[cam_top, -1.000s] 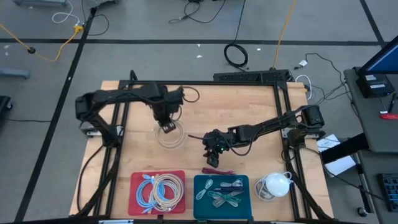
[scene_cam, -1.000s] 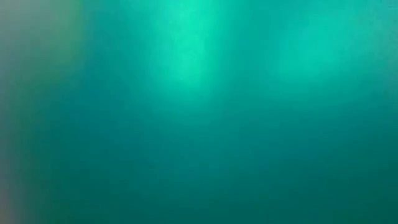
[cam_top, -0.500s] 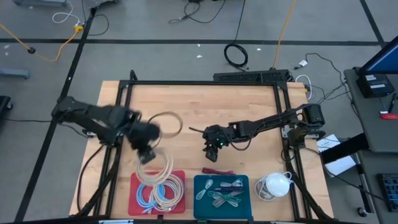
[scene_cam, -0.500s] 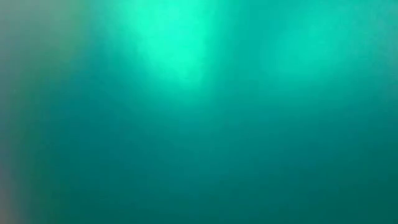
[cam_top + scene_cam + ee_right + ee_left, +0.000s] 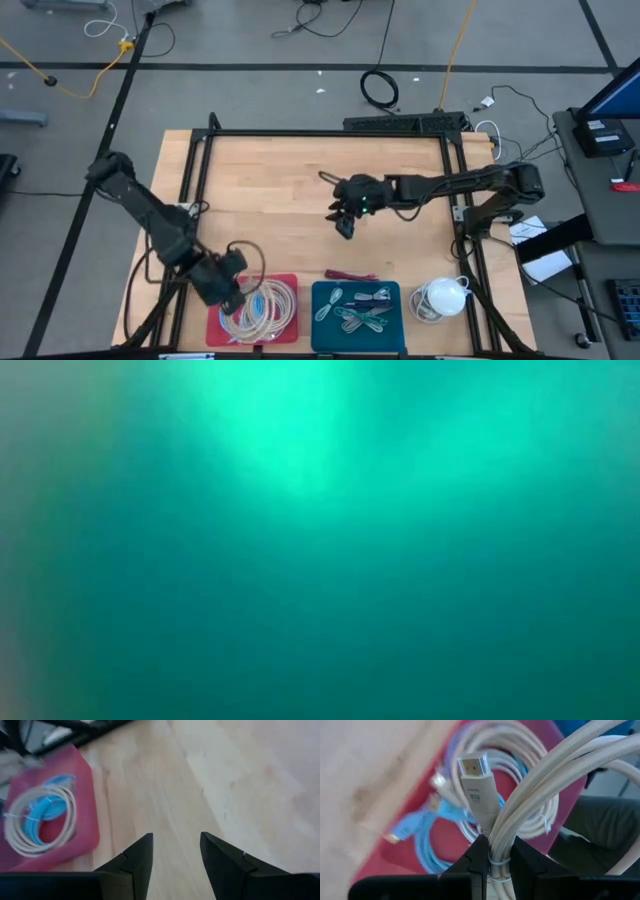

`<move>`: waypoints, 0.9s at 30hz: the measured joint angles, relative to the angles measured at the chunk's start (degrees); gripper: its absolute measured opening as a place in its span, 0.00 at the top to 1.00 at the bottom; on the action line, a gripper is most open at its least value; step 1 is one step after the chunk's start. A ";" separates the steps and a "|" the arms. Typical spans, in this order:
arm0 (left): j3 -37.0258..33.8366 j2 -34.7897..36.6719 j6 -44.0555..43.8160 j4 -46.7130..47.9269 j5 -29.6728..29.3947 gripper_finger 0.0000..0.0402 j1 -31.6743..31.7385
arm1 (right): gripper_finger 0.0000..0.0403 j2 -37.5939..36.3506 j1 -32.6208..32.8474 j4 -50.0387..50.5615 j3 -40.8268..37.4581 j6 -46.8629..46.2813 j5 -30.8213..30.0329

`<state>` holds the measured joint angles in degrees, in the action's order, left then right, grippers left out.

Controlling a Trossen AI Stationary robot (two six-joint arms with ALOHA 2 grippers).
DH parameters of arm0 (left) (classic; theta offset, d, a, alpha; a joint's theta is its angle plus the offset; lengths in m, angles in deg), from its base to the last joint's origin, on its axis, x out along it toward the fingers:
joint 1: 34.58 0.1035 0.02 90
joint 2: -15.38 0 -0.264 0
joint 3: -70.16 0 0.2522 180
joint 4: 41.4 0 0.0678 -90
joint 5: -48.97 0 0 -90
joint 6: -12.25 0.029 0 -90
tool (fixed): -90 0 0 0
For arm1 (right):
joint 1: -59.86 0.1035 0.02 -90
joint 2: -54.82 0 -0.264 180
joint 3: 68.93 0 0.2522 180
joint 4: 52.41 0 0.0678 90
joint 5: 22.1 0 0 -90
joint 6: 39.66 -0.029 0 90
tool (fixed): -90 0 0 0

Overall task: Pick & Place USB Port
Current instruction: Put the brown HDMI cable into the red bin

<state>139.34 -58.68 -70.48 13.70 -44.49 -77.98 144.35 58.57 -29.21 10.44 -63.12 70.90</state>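
Note:
My left gripper (image 5: 228,285) is at the table's near left, over the red tray (image 5: 218,292), shut on a coiled cream cable (image 5: 250,262). The cable's flat white plug (image 5: 477,775) juts past the fingers in the left wrist view. Cream and light-blue cable coils (image 5: 262,310) lie in the tray. My right gripper (image 5: 343,222) hangs open over bare wood near the table's middle, touching nothing. The low view is covered by a teal blur. My left gripper (image 5: 497,852) pinches the cream cable's bundled strands (image 5: 496,840) just behind the plug, where a thin tie wraps them. The fingers lie across the bundle. The loops (image 5: 555,765) spread out beyond the fingers above the red tray; whether they touch it, I cannot tell.
A dark red cable (image 5: 350,274) lies on the wood just beyond the teal tray (image 5: 322,292), which holds several pale cables. A white rounded object (image 5: 441,297) sits at the near right. A black frame (image 5: 330,133) borders the table. The red tray (image 5: 80,785) shows in the right wrist view.
My left gripper has carried the cream coil from the table's middle toward the near left, to above the red tray, staying shut on it. My right gripper has moved toward the far edge, away from the dark red cable, which stays on the table.

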 joint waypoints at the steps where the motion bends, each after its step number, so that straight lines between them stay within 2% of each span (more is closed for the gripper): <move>1: -1.60 0.00 -1.11 -2.08 -0.75 0.88 -1.21 | 0.62 -0.93 -0.18 0.01 0.00 0.52 0.01; 4: -5.29 0.00 -4.86 -3.10 -2.83 0.88 -3.92 | 0.62 -3.62 -0.27 1.28 0.00 1.90 0.07; 10: -12.67 0.03 -9.91 -10.06 -1.68 0.88 -7.52 | 0.62 -9.83 0.36 7.05 0.00 2.25 1.86; 13: -15.90 0.08 -11.36 -13.99 -1.47 0.88 -7.76 | 0.62 -12.66 1.28 9.98 0.00 1.92 3.05; 16: -16.98 0.09 -11.57 -13.43 -1.40 0.87 -7.57 | 0.62 -14.25 2.24 12.17 0.00 1.90 3.01; 23: -14.96 0.57 -10.77 -4.13 3.85 0.56 -4.55 | 0.62 -14.70 3.27 16.08 -0.02 1.79 2.89; 27: -13.26 2.82 -8.88 -2.41 5.09 0.46 -3.81 | 0.62 -14.72 3.29 16.10 -0.02 1.68 2.85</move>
<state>126.08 -55.86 -79.36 11.29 -39.40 -81.79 129.63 61.86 -13.11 10.41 -61.44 73.75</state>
